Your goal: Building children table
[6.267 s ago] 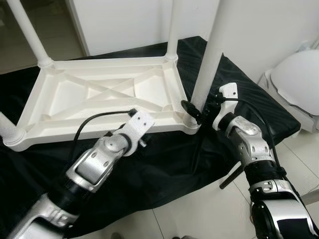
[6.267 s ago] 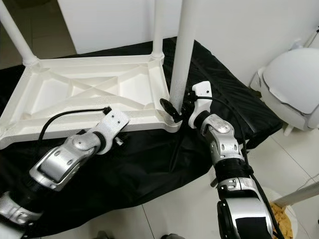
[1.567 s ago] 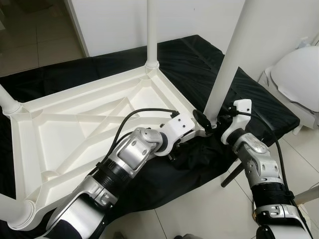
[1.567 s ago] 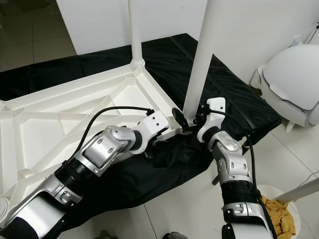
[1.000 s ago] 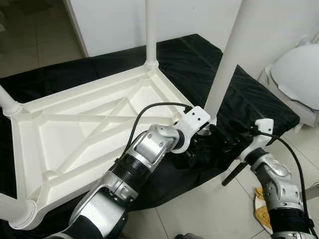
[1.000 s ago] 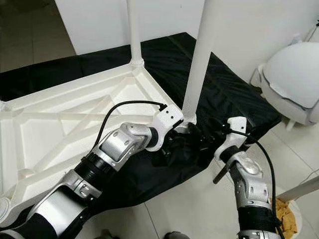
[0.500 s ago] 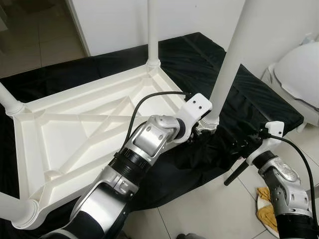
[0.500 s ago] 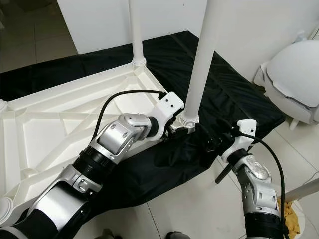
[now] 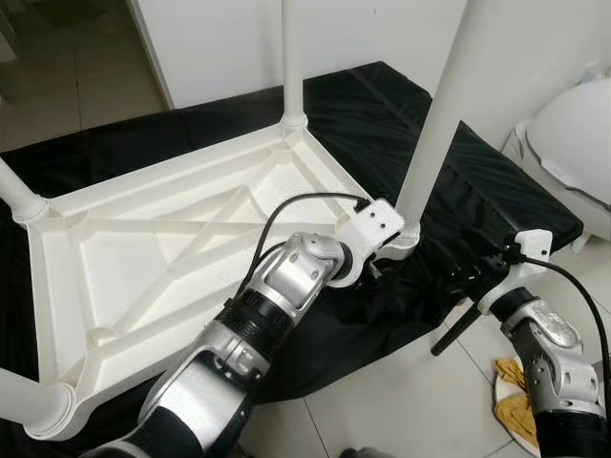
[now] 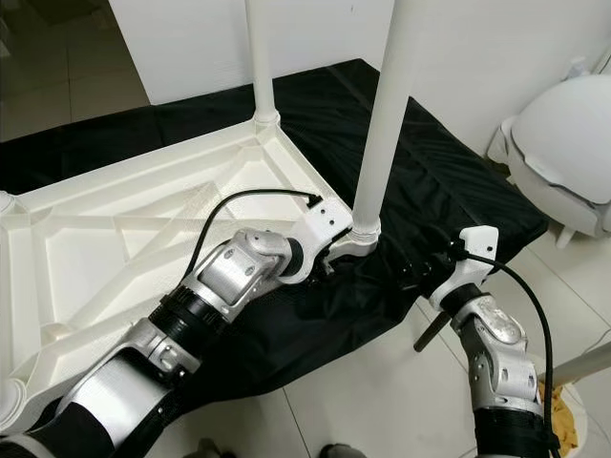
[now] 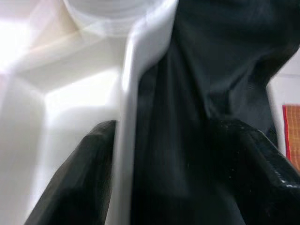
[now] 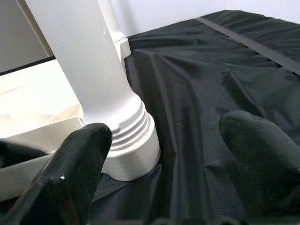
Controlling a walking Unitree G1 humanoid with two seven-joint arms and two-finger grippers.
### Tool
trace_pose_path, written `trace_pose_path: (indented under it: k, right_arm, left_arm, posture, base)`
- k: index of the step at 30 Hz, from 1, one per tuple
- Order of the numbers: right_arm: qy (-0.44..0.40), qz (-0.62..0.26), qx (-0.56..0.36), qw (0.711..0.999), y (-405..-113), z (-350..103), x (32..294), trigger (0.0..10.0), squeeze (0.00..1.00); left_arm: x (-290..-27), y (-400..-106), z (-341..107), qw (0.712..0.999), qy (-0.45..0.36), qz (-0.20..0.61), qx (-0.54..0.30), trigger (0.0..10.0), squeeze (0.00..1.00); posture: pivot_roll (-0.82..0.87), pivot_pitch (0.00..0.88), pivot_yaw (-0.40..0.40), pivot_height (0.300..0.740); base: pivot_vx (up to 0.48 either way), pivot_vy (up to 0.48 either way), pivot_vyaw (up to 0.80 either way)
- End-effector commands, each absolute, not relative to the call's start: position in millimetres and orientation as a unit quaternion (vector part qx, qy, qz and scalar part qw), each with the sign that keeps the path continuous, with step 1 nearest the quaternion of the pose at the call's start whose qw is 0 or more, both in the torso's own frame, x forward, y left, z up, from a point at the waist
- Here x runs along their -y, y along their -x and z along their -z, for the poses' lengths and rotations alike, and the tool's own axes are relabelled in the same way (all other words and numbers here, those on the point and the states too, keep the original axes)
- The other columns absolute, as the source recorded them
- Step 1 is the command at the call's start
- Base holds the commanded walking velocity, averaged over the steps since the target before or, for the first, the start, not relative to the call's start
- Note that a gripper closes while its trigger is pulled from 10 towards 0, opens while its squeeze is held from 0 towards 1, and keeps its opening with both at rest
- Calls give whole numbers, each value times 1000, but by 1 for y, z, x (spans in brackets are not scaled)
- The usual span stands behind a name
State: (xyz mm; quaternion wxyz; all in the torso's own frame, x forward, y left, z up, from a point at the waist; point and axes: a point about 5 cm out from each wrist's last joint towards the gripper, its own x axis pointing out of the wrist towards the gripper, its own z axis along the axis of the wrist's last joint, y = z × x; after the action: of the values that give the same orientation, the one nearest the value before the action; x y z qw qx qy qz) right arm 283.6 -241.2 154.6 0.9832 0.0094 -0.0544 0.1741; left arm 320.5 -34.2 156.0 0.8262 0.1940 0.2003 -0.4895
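The white plastic table (image 9: pixel 143 239) lies upside down on a black cloth (image 9: pixel 382 105), its legs pointing up. The near right leg (image 9: pixel 434 114) stands in its corner socket (image 9: pixel 406 234). My left gripper (image 11: pixel 168 136) is open at the rim just beside that socket. One finger (image 11: pixel 75 178) is on the white inner side and the other on the cloth side. My right gripper (image 12: pixel 166 131) hovers open over the cloth to the right of the leg, clear of it. Its fingers (image 12: pixel 79 159) point towards the ribbed leg base (image 12: pixel 129 140).
Further legs rise at the far corner (image 9: pixel 291 57), the left corner (image 9: pixel 19 191) and the near left (image 9: pixel 19 401). A white rounded object (image 9: pixel 573 134) stands to the right. A dark rod (image 9: pixel 453 329) lies off the cloth's edge, with a dish of yellow material (image 9: pixel 516 405) on the tiled floor.
My right gripper has let go of the near leg's base and drawn back to the right. My left gripper has slid along the rim up to that corner.
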Motion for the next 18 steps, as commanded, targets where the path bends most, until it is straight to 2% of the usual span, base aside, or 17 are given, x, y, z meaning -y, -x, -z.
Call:
trace_pose_path:
  k: [1,3,4,6,7,8,9,18]
  right_arm:
    - [-11,-173,48,984,-282,-152,241,10000,0]
    - [-11,-172,47,984,-282,-152,241,10000,0]
    - [-10,-172,47,984,-282,-151,241,10000,0]
    - [-10,-172,47,984,-282,-151,241,10000,0]
    - [-10,-171,46,984,-282,-151,241,10000,0]
    - [-10,-171,46,984,-282,-151,241,10000,0]
    - [-10,-171,45,984,-282,-151,241,10000,0]
    - [-6,-177,41,983,-283,-150,239,10000,0]
  left_arm:
    - [27,-327,-146,863,-215,411,-203,10000,0]
    - [27,-328,-145,866,-209,406,-204,10000,0]
    - [27,-329,-146,868,-205,406,-200,7176,0]
    - [27,-329,-146,868,-205,406,-200,7176,0]
    - [26,-331,-148,871,-204,404,-193,3765,0]
    - [26,-331,-148,871,-204,404,-193,3765,0]
    - [25,-332,-150,873,-201,404,-187,0,0]
    - [10,-337,-152,867,-221,412,-173,0,0]
  posture:
    - [-172,90,77,740]
    - [-174,88,77,740]
    - [-174,87,78,740]
    - [-174,87,78,740]
    - [-174,85,77,740]
    - [-174,85,77,740]
    - [-175,81,77,740]
    - [-169,72,70,740]
  base:
    - [0,0,0]
    - [0,0,0]
    - [0,0,0]
    - [0,0,0]
    - [0,0,0]
    - [0,0,0]
    - [0,0,0]
    - [0,0,0]
